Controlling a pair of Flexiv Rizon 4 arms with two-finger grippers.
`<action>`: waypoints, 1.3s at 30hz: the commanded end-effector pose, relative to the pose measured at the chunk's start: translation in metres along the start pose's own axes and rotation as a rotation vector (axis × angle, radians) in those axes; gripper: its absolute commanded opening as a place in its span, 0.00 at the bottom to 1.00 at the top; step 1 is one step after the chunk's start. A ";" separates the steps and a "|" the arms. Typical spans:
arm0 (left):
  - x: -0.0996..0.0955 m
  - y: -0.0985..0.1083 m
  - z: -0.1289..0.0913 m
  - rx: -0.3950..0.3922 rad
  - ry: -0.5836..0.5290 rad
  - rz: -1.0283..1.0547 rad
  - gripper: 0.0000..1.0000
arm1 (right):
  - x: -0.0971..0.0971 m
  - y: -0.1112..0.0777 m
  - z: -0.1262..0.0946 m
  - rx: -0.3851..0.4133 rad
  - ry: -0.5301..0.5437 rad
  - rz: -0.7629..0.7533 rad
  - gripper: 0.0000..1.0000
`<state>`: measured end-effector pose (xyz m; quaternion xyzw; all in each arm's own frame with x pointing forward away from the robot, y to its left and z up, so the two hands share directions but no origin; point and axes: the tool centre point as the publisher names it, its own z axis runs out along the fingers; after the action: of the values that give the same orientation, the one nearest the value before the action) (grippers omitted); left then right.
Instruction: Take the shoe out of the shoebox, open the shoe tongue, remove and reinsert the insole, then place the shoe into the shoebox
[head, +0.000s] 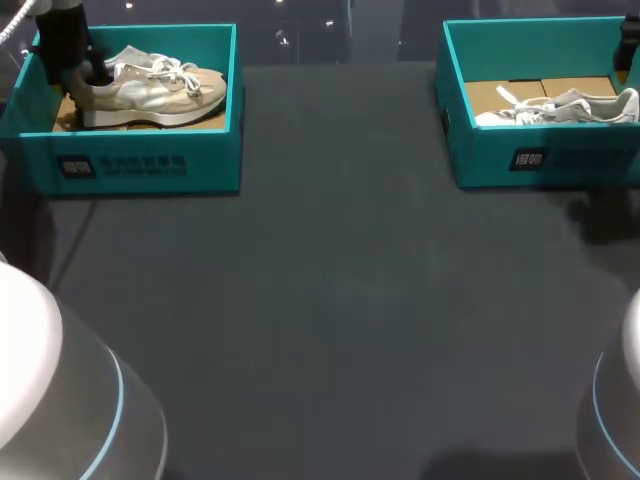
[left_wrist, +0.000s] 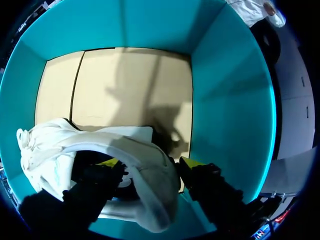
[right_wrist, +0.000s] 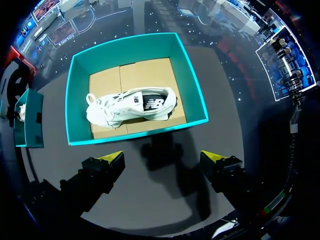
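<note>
While the left gripper sits down inside the open teal cardboard shoebox at the far left of the dark grey tabletop, its fingers are drawn partway together on the heel of the cream and beige lace-up sneaker: one yellow tip is inside the ankle opening and the other is against the outside of the heel, so the collar is pinched between them. That sneaker rests on its sole on the brown cardboard floor of the box, with its heel at the outer end, its toe toward the middle of the table and its white laces loose on top. The right gripper hangs well above the tabletop on the near side of a second teal shoebox at the far right, with its fingers spread wide, holding and touching nothing. A white and grey sneaker lies inside that box on its cardboard floor, ahead of the spread fingers, with dark lining showing at its opening and its laced end pointing toward the other box
</note>
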<state>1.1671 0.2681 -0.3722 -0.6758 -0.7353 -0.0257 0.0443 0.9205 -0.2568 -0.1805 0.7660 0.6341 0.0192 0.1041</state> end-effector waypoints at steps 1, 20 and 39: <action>0.000 0.004 0.005 0.003 0.007 -0.002 0.71 | 0.000 -0.001 0.000 -0.001 0.000 0.000 1.00; 0.016 0.000 -0.006 -0.011 0.002 0.002 0.00 | 0.000 -0.001 0.000 -0.001 0.000 0.000 1.00; 0.040 -0.015 -0.104 -0.089 0.013 0.023 0.00 | 0.000 -0.001 0.000 -0.001 0.000 0.000 1.00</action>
<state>1.1736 0.3022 -0.2994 -0.6851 -0.7264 -0.0477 0.0257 0.9206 -0.2568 -0.1805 0.7660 0.6341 0.0192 0.1041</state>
